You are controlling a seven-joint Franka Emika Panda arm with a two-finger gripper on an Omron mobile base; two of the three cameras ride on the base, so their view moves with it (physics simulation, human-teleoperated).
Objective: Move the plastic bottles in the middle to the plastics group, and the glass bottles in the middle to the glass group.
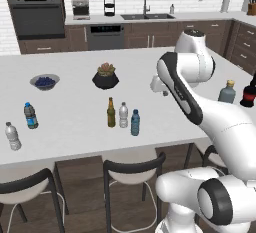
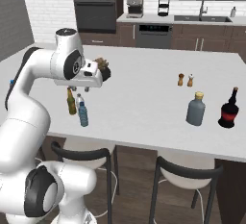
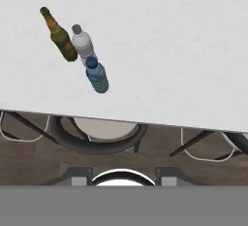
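Observation:
Three bottles stand close together near the counter's front edge: a slim amber glass bottle [image 1: 111,113] [image 2: 71,102] [image 3: 60,36], a clear whitish plastic bottle [image 1: 123,115] [image 3: 83,44] and a blue plastic bottle [image 1: 135,123] [image 2: 83,115] [image 3: 97,76]. The plastics group sits far left: a blue-banded bottle [image 1: 30,115] and a pale one [image 1: 12,136]. At the far right stands the glass group: a squat grey-blue bottle [image 1: 227,92] [image 2: 195,108] and a dark red-labelled bottle [image 1: 248,92] [image 2: 229,108]. My gripper [image 1: 163,91] [image 2: 82,88] [image 3: 123,177] hovers high above the counter, right of the three bottles, jaws apart and empty.
A potted plant [image 1: 105,76] and a bowl of blueberries [image 1: 44,81] sit behind the middle bottles. Salt and pepper shakers [image 2: 185,80] stand mid-counter toward the right. Stools [image 1: 132,167] are tucked under the counter's front edge [image 3: 145,118].

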